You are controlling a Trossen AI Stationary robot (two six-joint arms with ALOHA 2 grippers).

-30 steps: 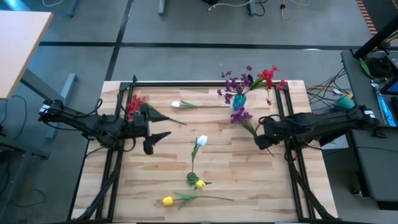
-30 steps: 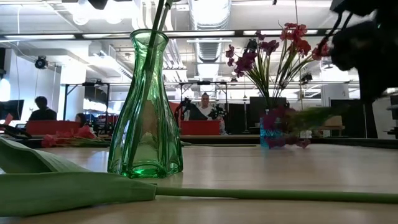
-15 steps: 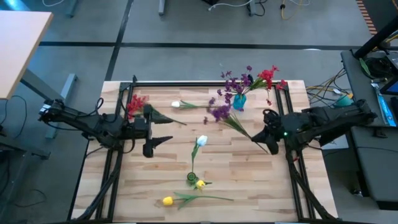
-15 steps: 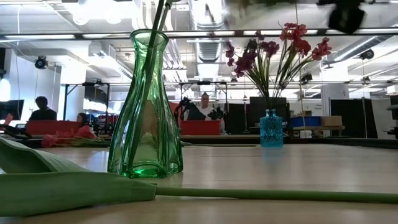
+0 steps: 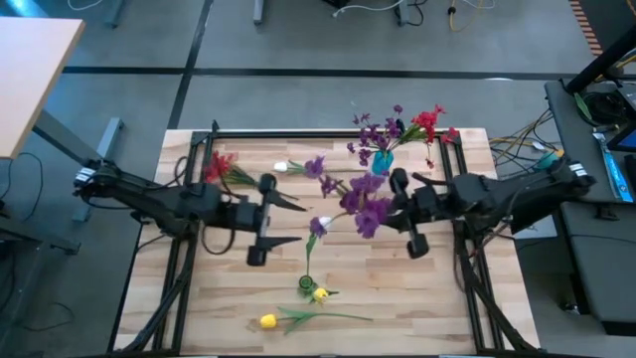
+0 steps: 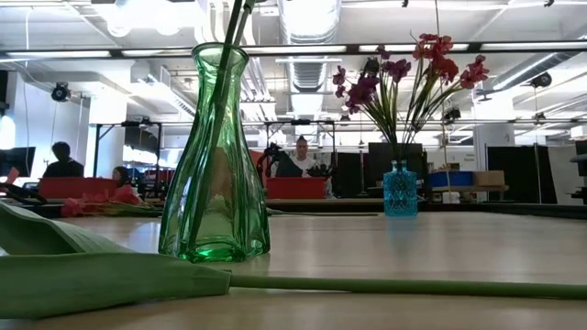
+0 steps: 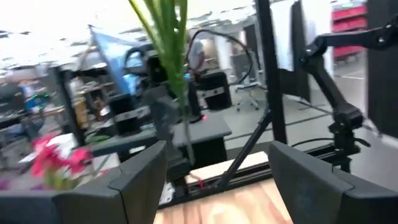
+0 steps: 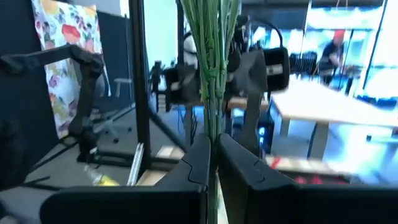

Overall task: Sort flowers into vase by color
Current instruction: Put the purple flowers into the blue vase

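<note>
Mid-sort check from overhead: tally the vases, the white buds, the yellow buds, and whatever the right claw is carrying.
Vases: 2 (green vase, blue vase)
White buds: 2
Yellow buds: 2
Purple flower held in the right claw: 1
Total: 7

Mid-table: left gripper (image 5: 266,219) and right gripper (image 5: 405,213) face each other, flower cluster (image 5: 360,202) between. Blue vase (image 5: 383,159) behind; green vase (image 5: 307,285) in front.
</note>
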